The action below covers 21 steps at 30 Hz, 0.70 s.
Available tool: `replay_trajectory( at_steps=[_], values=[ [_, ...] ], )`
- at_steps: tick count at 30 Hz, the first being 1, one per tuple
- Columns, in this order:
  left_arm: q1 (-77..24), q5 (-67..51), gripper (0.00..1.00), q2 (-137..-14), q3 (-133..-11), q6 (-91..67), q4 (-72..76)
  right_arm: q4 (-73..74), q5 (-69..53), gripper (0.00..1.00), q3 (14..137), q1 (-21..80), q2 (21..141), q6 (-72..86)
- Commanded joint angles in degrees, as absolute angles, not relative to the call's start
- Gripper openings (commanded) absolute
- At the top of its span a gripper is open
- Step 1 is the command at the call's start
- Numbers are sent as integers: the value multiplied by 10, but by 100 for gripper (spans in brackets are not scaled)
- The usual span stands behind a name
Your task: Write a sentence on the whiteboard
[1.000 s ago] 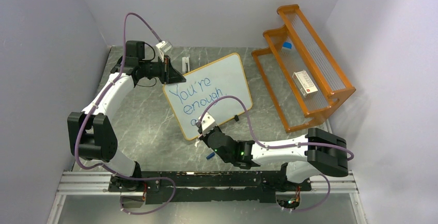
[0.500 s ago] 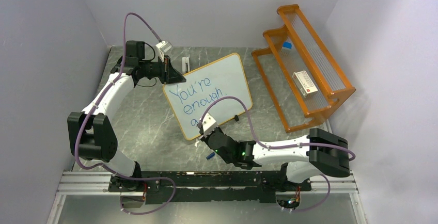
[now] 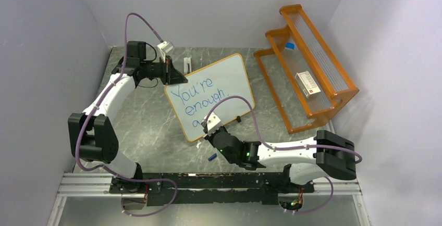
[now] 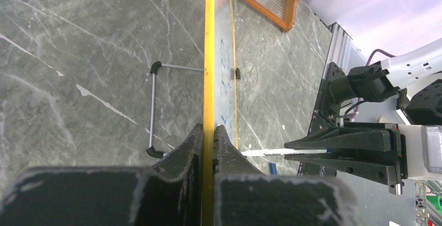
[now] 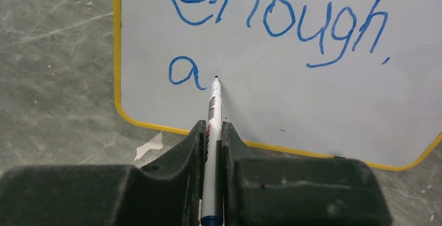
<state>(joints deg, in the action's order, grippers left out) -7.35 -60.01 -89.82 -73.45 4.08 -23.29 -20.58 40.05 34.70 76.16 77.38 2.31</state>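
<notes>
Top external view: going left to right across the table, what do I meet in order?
left gripper → whiteboard, its edge clamped by that gripper → orange rack. Left out: the right gripper and its marker, which overlap the whiteboard.

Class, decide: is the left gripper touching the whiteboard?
Touching. The left wrist view shows the left gripper clamped on the whiteboard frame, with no gap.

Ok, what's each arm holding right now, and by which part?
The right fingers clamp a marker around its barrel, tip pointing at the whiteboard. The left fingers pinch the whiteboard's yellow frame edge.
</notes>
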Motion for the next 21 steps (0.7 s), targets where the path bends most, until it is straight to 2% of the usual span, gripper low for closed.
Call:
replay_trajectory(
  at_steps=[1,21],
  values=[
    [-76,-547,5,-915,-731,76,-248,-251,421,0,358,757,765,4],
    [-76,-548,5,-915,-730,78,-248,-283,400,0,386,747,796,-22]
  ],
)
